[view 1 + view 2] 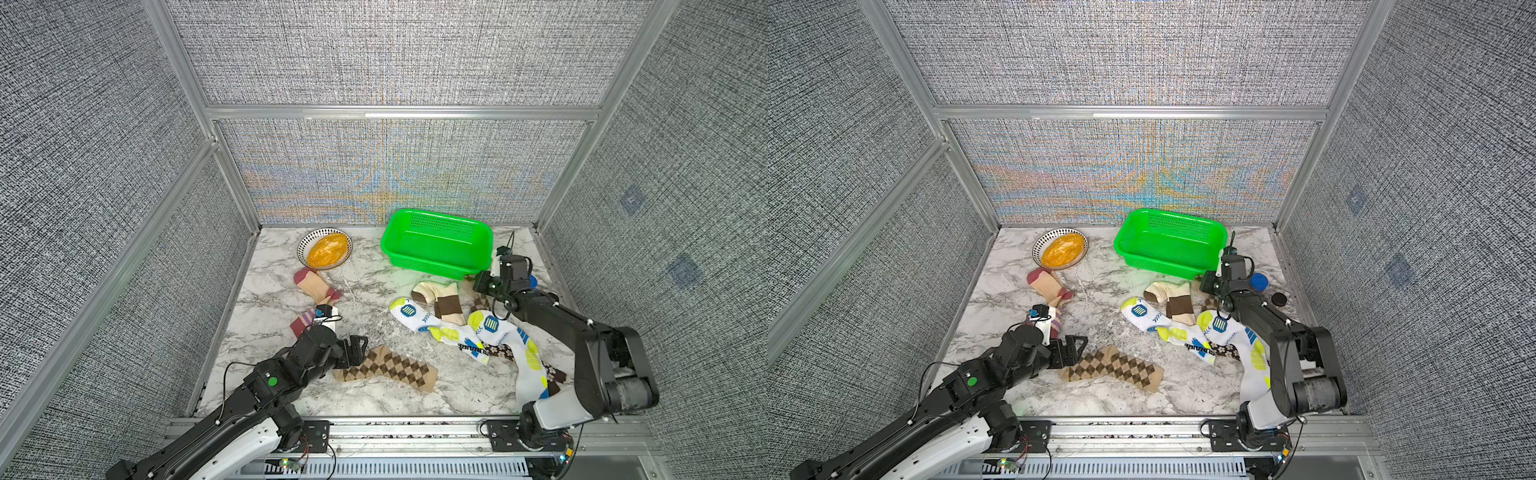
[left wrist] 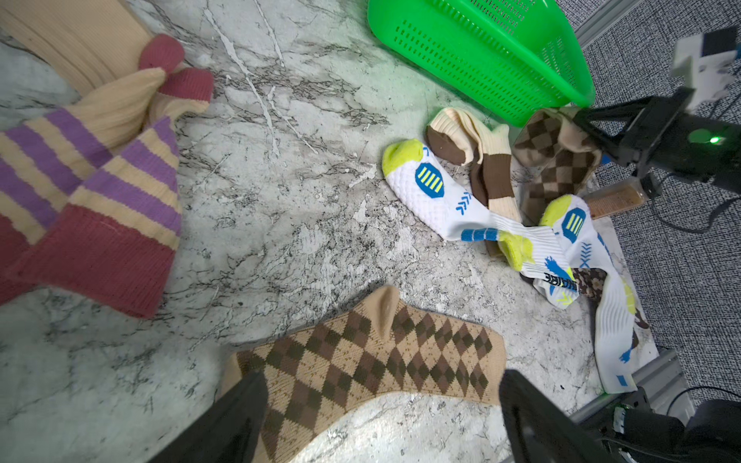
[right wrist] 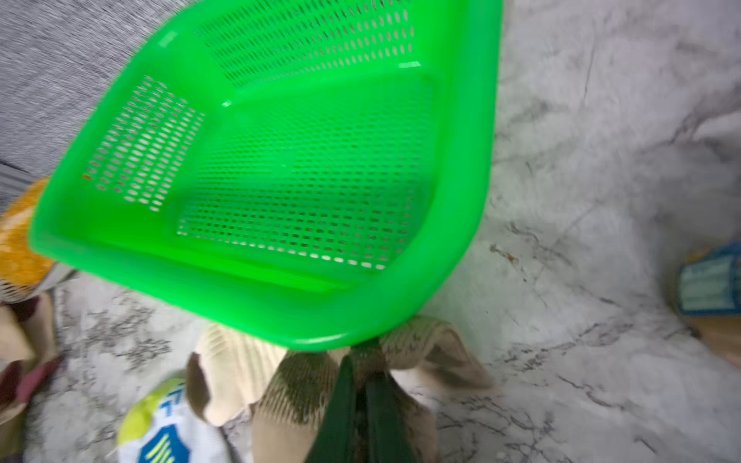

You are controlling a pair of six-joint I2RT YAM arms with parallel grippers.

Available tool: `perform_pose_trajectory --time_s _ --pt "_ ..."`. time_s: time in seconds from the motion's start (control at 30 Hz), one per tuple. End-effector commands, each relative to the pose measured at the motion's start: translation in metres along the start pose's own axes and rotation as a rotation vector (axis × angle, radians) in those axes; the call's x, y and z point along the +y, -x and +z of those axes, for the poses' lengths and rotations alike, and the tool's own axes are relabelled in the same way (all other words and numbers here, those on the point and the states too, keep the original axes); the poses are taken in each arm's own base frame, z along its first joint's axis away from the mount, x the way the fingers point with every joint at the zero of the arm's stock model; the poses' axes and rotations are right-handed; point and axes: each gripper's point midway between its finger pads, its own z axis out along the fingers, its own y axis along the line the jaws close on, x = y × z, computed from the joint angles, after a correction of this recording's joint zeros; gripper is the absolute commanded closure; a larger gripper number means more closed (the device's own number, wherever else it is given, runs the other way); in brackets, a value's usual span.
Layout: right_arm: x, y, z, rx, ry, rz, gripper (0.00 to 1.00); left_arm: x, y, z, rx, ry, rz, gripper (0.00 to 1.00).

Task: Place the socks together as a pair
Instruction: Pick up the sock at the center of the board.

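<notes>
Overhead stereo pair; wrist views low over socks [image 1: 415, 316]

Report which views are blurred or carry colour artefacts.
Right wrist view: motion-blurred throughout, smearing the green basket and the far argyle sock at the right claw. Left wrist view: sharp, near argyle sock crisp, a green cast on the marble table beside the basket. Both top views: sharp, with rainbow moiré rippling across the back wall.

2 argyle socks [image 1: 386, 368], 2 white/lime socks [image 1: 415, 316], 2 maroon-peach socks [image 1: 316, 286], cream/brown socks [image 1: 446, 305] prob. 2, daisy socks [image 1: 500, 351]: qty unclear, mostly hidden. 1 basket [image 1: 428, 262] at 1 o'clock, 1 bowl [image 1: 303, 245] at 11.
</notes>
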Motion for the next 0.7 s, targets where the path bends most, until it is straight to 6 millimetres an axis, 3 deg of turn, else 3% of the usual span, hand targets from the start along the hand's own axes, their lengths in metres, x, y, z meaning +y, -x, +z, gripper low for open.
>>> perform_pose_trajectory --time_s 0.0,0.23,0.33,0.47,0.67 --pt "0.028 0.014 -0.021 -0.026 0.095 -0.033 1.00 -0.004 0.003 0.001 -0.016 -0.019 0.006 0.07" --pt "0.086 0.042 -0.070 -0.092 0.256 -0.123 1.00 -0.007 0.005 0.000 -0.027 -0.036 0.013 0.08" --pt "0.108 0.040 -0.080 -0.053 0.332 -0.149 1.00 -0.009 0.006 -0.001 -0.026 -0.045 0.016 0.08" --pt "0.156 0.017 -0.092 0.019 0.489 -0.220 1.00 -0.007 0.005 -0.002 -0.038 -0.049 0.011 0.07" --pt "0.241 -0.060 -0.113 0.239 0.764 -0.341 1.00 0.005 0.007 -0.011 -0.079 -0.015 0.016 0.08"
